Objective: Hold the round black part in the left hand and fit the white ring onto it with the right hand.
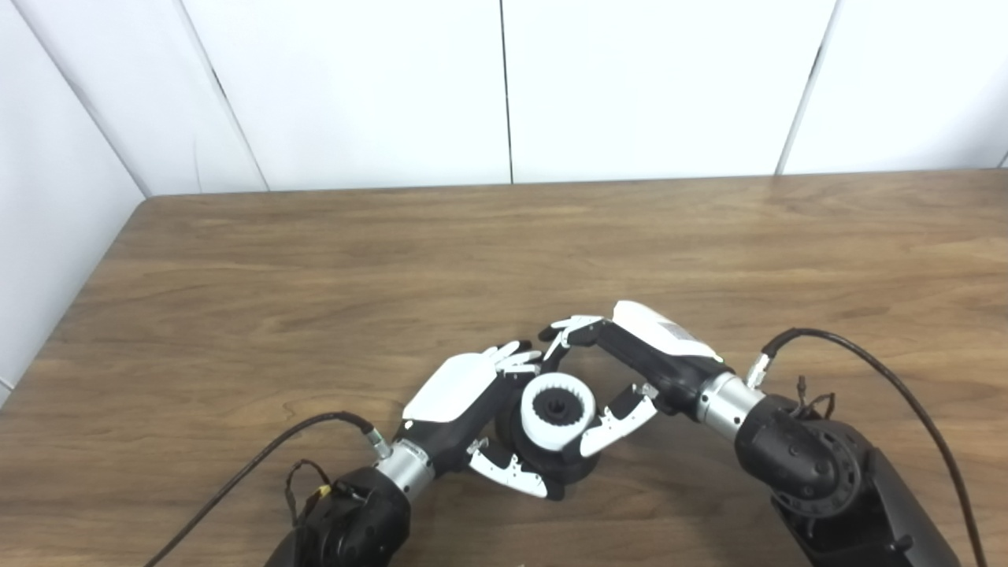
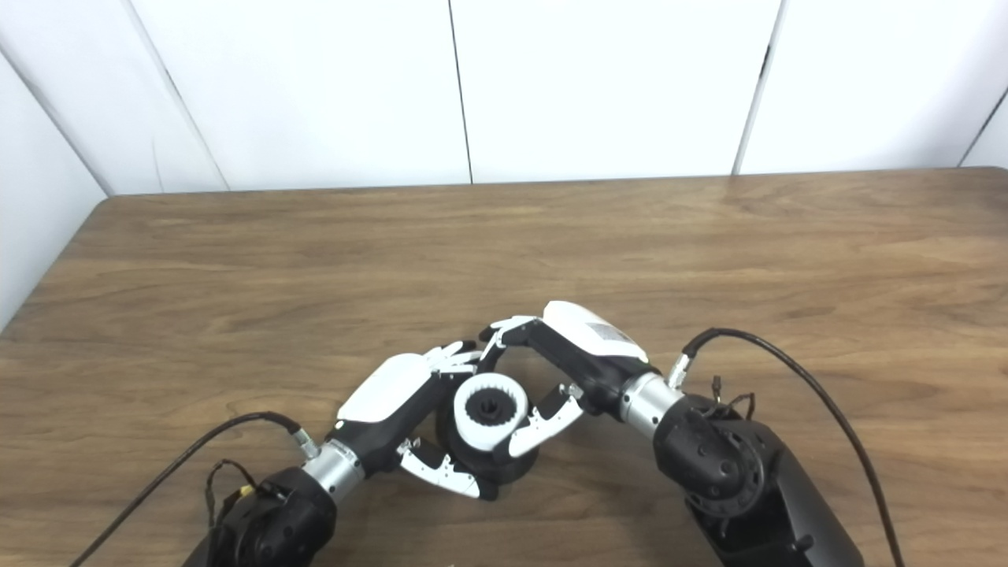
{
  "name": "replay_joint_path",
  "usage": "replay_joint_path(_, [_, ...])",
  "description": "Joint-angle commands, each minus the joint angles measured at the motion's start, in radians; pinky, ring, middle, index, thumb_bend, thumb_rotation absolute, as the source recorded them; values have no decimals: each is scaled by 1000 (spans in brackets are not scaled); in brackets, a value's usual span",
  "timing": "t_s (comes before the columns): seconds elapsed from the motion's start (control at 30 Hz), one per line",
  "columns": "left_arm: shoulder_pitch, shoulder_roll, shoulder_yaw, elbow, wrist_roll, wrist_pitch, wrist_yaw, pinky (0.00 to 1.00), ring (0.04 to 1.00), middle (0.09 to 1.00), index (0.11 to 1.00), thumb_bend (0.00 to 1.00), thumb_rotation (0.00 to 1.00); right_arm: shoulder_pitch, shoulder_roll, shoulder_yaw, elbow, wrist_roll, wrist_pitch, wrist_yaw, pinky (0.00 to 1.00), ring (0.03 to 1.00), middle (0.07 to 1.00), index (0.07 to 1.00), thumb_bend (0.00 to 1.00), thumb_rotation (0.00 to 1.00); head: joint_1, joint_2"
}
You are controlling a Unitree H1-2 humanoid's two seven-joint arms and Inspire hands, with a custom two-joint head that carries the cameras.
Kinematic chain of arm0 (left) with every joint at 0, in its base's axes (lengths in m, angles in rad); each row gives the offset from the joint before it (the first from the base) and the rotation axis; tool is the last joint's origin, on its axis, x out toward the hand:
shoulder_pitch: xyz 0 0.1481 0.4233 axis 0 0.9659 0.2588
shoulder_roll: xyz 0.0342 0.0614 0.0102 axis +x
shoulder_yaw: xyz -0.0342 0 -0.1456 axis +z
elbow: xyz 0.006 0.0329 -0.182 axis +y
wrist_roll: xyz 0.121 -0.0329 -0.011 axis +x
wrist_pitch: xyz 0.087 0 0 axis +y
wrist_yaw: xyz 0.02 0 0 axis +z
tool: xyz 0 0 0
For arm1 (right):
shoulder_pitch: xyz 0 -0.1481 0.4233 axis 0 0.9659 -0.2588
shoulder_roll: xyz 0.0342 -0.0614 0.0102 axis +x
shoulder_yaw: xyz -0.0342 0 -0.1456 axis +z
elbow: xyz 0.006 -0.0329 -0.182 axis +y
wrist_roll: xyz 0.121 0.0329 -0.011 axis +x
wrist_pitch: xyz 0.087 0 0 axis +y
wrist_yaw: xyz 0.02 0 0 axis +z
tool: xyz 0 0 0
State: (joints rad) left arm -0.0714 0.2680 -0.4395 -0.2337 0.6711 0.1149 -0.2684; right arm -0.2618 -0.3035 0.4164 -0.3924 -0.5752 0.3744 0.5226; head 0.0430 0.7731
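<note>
The round black part [image 1: 551, 465] sits near the table's front edge, gripped from the left by my left hand [image 1: 465, 402], whose fingers curl over its far side and thumb under its near side. The toothed white ring [image 1: 557, 409] rests on top of the black part, around its dark hub. My right hand [image 1: 630, 358] comes in from the right, thumb touching the ring's near right edge and fingers arched over its far side. In the right eye view the ring [image 2: 492, 409] appears between both hands the same way.
The wooden table [image 1: 504, 260] stretches wide behind the hands, bounded by white wall panels at the back and left. Black cables [image 1: 866, 362] loop from each wrist over the tabletop beside the forearms.
</note>
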Motion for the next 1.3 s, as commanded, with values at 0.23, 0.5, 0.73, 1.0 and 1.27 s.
replay_joint_path(0.23, [17,6,2,-6,-18,37,-59,968,995,922,694,938,307,-35,-13,-24,9,13,-40,-16,823,914,849,641,1000,289,5,1])
replay_joint_path(0.5, [18,4,29,-10,-20,40,-53,902,977,918,772,999,348,-32,-14,-36,19,23,-47,-32,819,913,848,639,1000,280,8,-2])
replay_joint_path(0.73, [30,10,107,-30,-102,40,-45,924,975,917,846,1000,316,-46,-9,-76,23,52,-34,-41,806,910,860,696,984,298,8,-9])
replay_joint_path(1.0, [33,43,211,-76,-227,67,-82,965,998,957,921,1000,337,-83,-21,-126,34,67,-6,-34,832,909,886,742,997,343,13,-22])
replay_joint_path(1.27, [43,95,358,-119,-434,99,-113,951,975,960,948,1000,352,-114,-30,-204,56,113,15,-46,829,900,884,738,1000,368,18,-40])
